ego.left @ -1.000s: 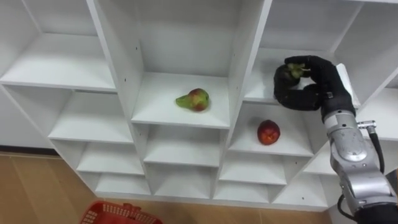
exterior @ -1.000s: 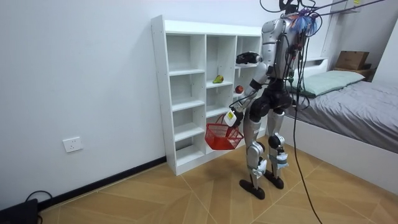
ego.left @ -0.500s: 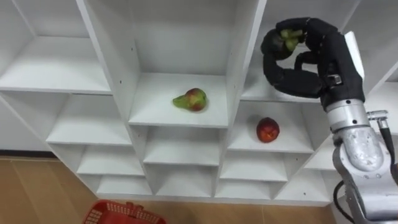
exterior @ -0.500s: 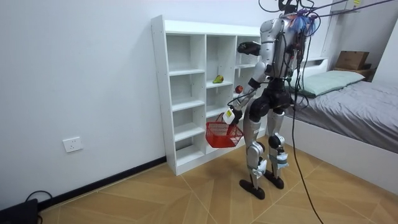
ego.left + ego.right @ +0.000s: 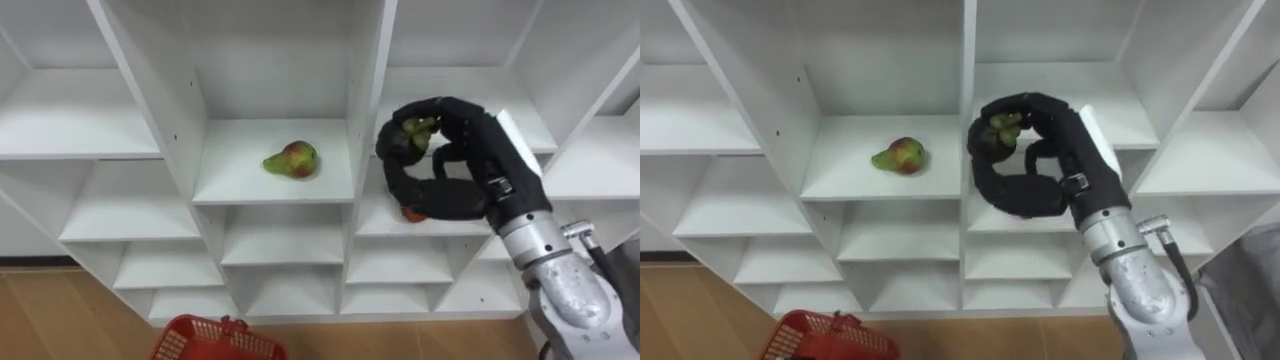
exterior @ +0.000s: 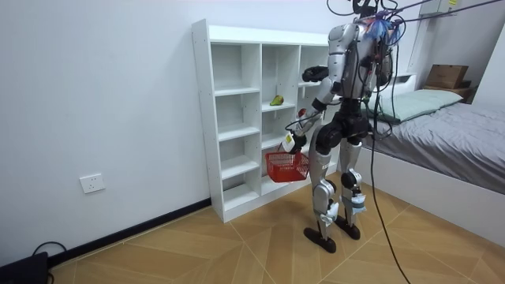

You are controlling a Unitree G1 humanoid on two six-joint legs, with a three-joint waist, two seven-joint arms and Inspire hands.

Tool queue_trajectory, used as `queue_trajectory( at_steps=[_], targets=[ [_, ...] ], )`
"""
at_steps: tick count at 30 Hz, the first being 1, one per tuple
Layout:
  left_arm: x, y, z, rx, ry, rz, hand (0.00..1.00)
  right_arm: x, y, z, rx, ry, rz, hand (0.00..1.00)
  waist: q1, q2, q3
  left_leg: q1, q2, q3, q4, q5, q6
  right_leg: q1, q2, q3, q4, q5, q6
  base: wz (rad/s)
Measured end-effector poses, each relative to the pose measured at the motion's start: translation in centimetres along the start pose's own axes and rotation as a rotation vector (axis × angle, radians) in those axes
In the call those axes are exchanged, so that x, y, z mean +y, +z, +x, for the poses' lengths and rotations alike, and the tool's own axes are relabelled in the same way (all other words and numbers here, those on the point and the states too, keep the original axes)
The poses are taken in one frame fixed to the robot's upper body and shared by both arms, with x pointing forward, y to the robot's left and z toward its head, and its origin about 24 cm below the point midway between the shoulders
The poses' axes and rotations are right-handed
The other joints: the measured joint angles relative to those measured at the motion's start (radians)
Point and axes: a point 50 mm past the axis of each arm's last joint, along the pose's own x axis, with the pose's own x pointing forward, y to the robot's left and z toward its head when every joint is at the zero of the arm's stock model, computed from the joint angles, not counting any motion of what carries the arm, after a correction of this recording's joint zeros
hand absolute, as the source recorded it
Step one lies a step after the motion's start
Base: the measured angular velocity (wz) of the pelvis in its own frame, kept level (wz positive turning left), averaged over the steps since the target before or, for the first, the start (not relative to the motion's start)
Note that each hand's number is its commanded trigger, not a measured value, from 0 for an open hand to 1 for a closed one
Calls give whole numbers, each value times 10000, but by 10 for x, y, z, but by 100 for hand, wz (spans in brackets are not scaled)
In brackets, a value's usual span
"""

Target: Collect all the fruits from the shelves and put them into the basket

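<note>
Right hand point(image 5: 468, 172) around dark fruit point(image 5: 418, 128)

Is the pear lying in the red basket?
No, the pear lies on a closet shelf, higher than the red basket.

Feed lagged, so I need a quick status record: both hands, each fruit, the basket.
right hand: curled round a dark fruit, held in front of the shelves
left hand: low, by the handle of the basket
pear: lying on a middle-column shelf, untouched
red fruit: in the right column, mostly hidden behind the right hand
robot: standing, facing the shelves
</note>
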Motion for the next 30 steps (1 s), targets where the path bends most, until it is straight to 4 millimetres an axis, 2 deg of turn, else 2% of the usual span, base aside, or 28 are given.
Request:
queue_trajectory(
  at_steps=[1, 2, 6, 14, 16, 21, 26, 30],
  targets=[
    [0, 3, 1, -102, -4, -53, 100, 2, -4, 0, 155, 65, 43, 100, 2, -17, -3, -50, 4, 0, 5, 1, 0, -69, 0, 4, 21, 0, 0, 0],
    [0, 11, 4, -312, 2, -73, 100, 6, -12, 0, 517, 156, 78, 100, 9, -62, 43, -112, 14, 9, 44, 6, -1, -160, 2, 19, 41, 2, -4, 0],
    [-3, 33, 10, -867, -131, 130, 100, 22, -33, -3, 1434, 775, -53, 100, 30, -61, 44, -741, 43, 84, 290, 6, 1, -764, -9, 25, 164, 23, -26, -1],
    [-8, 68, 13, -2089, -316, 411, 100, 41, -46, -5, 2052, 1602, -176, 100, 14, -94, 58, -895, 51, 110, 321, 6, 1, -925, -13, 29, 164, 29, -28, 0],
    [-8, 73, 13, -2286, -333, 382, 100, 44, -52, -6, 2277, 1591, 3, 100, 16, -73, 72, -917, 51, 69, 329, 6, 1, -918, -12, 10, 162, 29, -29, 2],
    [-14, 79, 15, -2426, -516, -102, 100, 58, -84, -7, 3699, 1874, 323, 100, 31, 45, 149, -1437, 75, 126, 549, 23, 30, -1512, -45, 33, 503, 36, -41, -2],
    [-18, 83, 16, -2563, -741, -165, 100, 56, -98, 0, 4333, 1759, -312, 100, 19, 134, 202, -2006, 170, 87, 892, 29, 43, -2036, -61, 9, 733, 55, -71, 1],
    [-20, 91, 16, -2908, -1086, 29, 100, 56, -110, -1, 4892, 1892, -787, 100, 92, 265, 210, -2321, 180, 100, 902, 89, 101, -2391, -65, 10, 881, 80, -106, 0]
  ],
)
